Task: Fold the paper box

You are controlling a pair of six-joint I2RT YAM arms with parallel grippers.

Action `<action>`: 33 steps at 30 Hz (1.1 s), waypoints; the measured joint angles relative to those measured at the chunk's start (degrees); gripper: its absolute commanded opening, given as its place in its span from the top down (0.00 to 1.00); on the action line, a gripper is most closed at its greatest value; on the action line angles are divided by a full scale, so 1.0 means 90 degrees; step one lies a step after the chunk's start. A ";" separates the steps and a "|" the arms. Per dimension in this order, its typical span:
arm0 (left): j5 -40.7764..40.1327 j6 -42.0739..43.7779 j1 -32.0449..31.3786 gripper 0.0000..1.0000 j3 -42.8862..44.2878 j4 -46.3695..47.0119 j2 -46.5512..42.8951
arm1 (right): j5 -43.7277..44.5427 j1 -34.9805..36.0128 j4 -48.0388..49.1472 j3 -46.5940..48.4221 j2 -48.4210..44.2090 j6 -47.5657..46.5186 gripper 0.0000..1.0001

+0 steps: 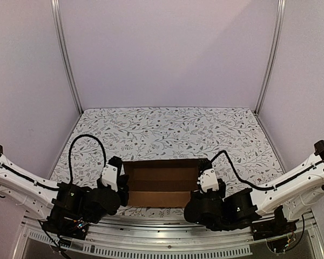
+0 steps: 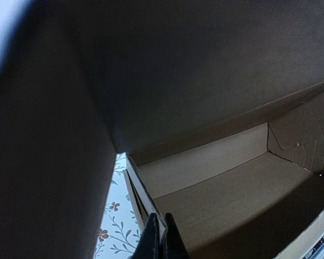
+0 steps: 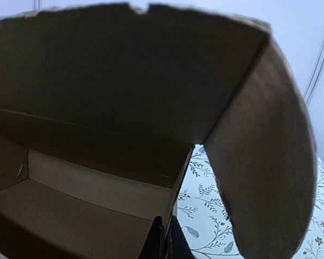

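Plainly brown, corrugated paper box (image 1: pixel 161 183), shallow rectangle.

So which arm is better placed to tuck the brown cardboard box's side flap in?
Right, narrowly. The shut right gripper sits at the end wall of the plain brown cardboard box, with the lid's side flap standing beside it. The left gripper mirrors it, but cardboard crowds its view.

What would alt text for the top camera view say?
An open brown paper box sits near the front of a floral-patterned table. The left gripper and right gripper, both shut, meet its left and right end walls.
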 measured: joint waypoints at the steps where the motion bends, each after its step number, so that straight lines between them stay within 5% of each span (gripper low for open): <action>1: -0.0007 0.0002 -0.0012 1.00 -0.0036 0.0029 0.0005 | 0.0039 0.0010 -0.0002 0.0000 0.0053 0.0036 1.00; 15: 0.0398 0.0682 0.0624 1.00 -0.0401 0.1392 0.0279 | 0.0457 -0.0391 0.0289 0.0000 0.0755 -0.0007 1.00; 33: 0.2203 0.1843 0.2866 1.00 0.0430 0.3806 0.2477 | -0.0937 -0.2550 0.3512 -0.0158 0.1627 -0.2013 1.00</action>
